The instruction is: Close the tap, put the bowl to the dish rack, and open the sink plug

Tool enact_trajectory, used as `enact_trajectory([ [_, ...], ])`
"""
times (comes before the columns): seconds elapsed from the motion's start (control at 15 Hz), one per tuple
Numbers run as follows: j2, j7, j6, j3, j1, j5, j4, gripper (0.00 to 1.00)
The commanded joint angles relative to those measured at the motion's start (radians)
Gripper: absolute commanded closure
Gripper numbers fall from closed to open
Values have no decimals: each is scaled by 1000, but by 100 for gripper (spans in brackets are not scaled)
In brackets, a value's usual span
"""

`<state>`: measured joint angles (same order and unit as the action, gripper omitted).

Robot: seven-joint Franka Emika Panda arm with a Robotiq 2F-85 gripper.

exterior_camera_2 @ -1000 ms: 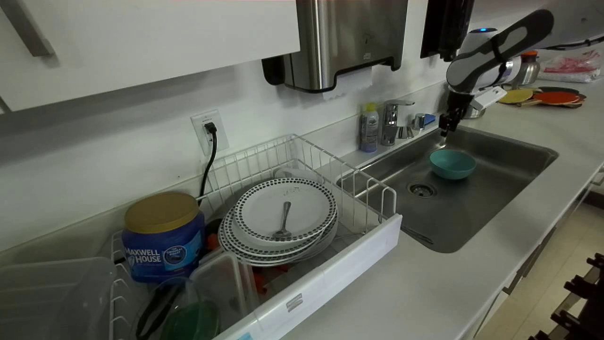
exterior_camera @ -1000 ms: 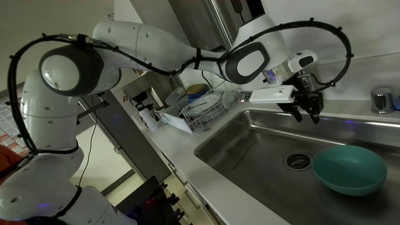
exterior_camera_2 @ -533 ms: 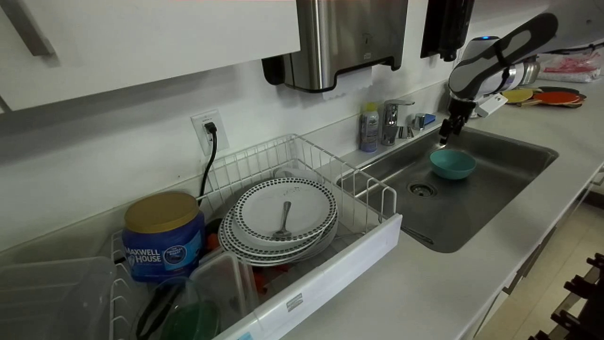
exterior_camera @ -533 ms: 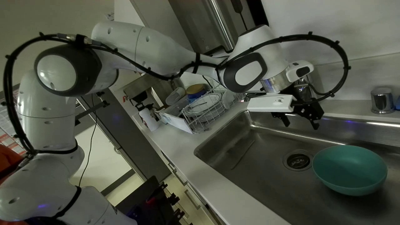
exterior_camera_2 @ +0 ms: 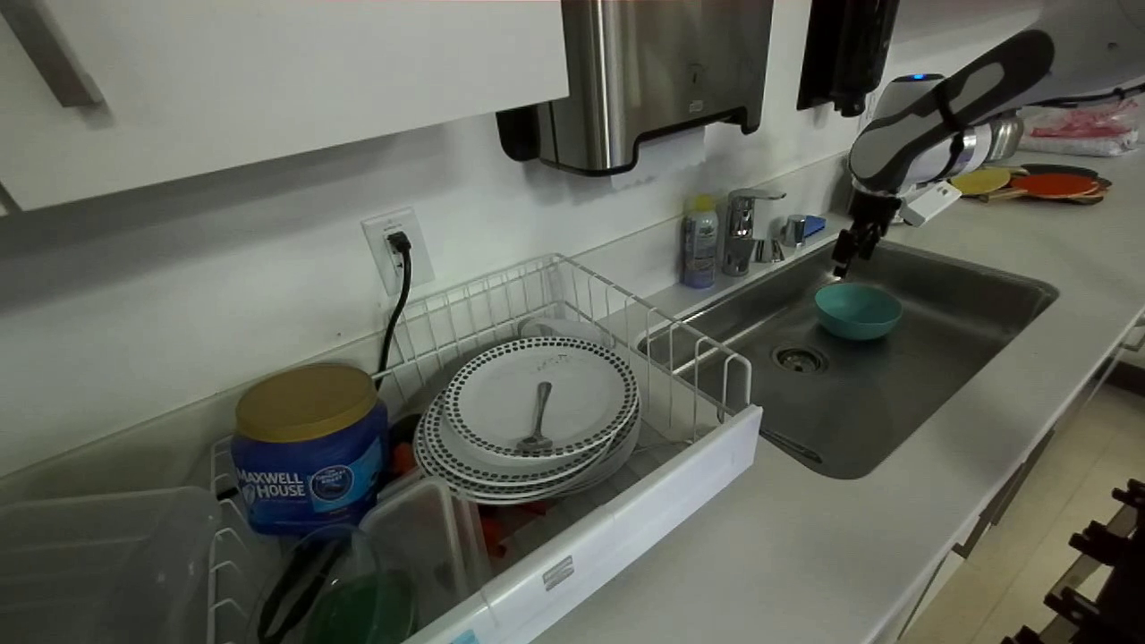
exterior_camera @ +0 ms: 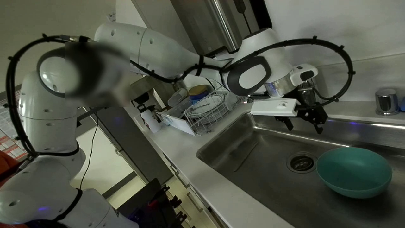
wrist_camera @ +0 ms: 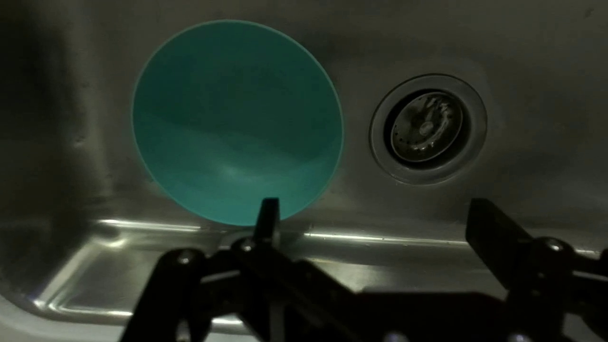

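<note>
The teal bowl (wrist_camera: 237, 123) rests upright in the sink, beside the drain, in all views. My gripper (wrist_camera: 375, 213) is open with nothing between its fingers. In an exterior view the gripper (exterior_camera: 304, 126) hangs above the back part of the sink, higher than the bowl (exterior_camera: 354, 172). The wrist view has one fingertip (wrist_camera: 270, 211) overlapping the bowl's near rim. The sink plug (wrist_camera: 426, 127) sits tilted in the drain hole. The chrome tap (exterior_camera_2: 741, 233) stands behind the sink; whether water runs is not visible. The dish rack (exterior_camera_2: 662, 501) stands on the counter beside the sink.
Stacked plates (exterior_camera_2: 541, 394) with a fork and a blue coffee tub (exterior_camera_2: 309, 447) occupy the rack. A spray bottle (exterior_camera_2: 700, 246) stands by the tap. A chrome cylinder (exterior_camera: 386, 103) sits on the back ledge. A towel dispenser (exterior_camera_2: 662, 80) hangs on the wall above.
The gripper has come down toward the sink, mostly in the first half second. Its fingers have spread apart. The bowl and the sink plug have stayed in place.
</note>
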<state>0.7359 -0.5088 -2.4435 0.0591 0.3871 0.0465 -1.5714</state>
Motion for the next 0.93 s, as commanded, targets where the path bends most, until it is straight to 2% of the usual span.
enact_trajectory([
  [0.0, 50, 0, -23, -10, 4, -18, 34, 0],
  [0.87, 249, 32, -53, -17, -3, -23, 169, 0],
])
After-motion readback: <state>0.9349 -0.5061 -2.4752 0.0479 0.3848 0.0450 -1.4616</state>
